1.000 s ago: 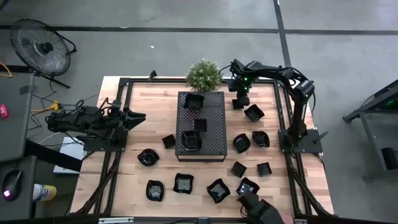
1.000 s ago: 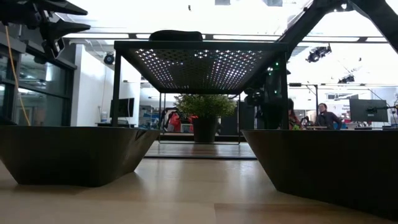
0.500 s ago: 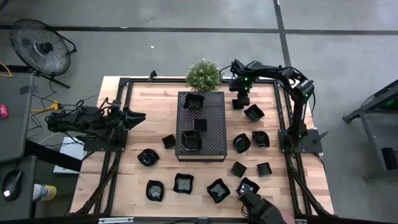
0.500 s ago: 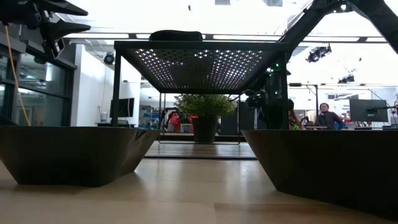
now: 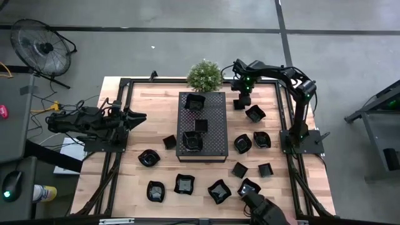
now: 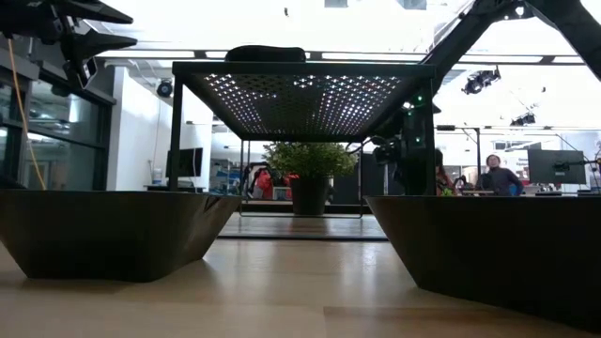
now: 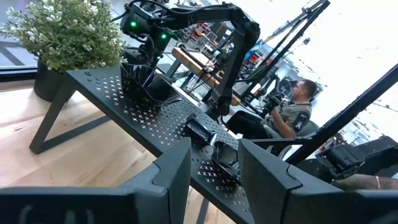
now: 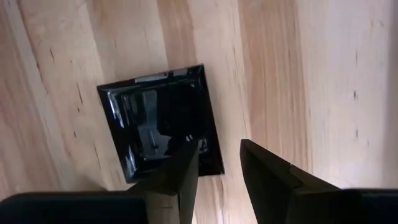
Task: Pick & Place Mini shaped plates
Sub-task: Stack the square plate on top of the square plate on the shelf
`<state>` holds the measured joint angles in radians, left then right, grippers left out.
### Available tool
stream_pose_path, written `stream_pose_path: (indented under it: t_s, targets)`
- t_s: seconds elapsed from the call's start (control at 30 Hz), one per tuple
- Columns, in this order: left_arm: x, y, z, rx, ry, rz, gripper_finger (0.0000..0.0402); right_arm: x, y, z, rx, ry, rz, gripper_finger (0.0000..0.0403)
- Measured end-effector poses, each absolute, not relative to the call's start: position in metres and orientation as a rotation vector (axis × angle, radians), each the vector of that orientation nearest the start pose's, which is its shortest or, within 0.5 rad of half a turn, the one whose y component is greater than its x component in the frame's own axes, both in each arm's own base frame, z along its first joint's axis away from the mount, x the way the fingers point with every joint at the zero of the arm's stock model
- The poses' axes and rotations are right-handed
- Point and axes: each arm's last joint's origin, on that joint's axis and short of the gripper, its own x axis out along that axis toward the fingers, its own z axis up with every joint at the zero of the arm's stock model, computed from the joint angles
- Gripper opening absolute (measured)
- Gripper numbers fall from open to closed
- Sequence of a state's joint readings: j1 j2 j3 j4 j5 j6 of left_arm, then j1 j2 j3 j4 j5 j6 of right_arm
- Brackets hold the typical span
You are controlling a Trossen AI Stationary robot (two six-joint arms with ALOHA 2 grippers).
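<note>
Several small glossy black plates lie on the wooden table, such as a wavy one (image 5: 254, 113) and a round one (image 5: 242, 143). Three more rest on the raised perforated tray (image 5: 215, 134). My right gripper (image 5: 241, 94) is open and points down over a small square plate (image 8: 158, 121) near the table's far edge. One of its fingers (image 8: 180, 171) is above the plate's edge, the other (image 8: 267, 177) over bare wood beside it. I cannot tell whether they touch it. My left gripper (image 5: 139, 116) waits, open, at the table's left edge, seen also in the left wrist view (image 7: 214, 180).
A potted plant (image 5: 204, 75) stands at the far edge beside the tray. A dark machine part (image 5: 261, 209) reaches in at the near edge by a plate (image 5: 249, 187). Bare wood lies between the tray and the left arm. Two plates (image 6: 108, 230) (image 6: 498, 253) fill the low view's foreground.
</note>
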<state>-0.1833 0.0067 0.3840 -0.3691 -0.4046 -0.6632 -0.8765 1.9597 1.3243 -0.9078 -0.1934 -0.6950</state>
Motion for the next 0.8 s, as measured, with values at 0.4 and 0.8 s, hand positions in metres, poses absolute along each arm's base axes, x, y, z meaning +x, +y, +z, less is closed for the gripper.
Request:
stream_pose_path:
  t_s: [0.4,0.8]
  targets:
    - [0.057,0.001,0.251,-0.659,-0.075,0.220,0.0131,0.214,-0.275,0.178,0.435,1.331,-0.228,0.0114]
    - [0.057,0.001,0.247,-0.642,-0.036,0.230,0.0131,0.206,-0.272,0.175,0.907,1.318,-0.565,0.0114]
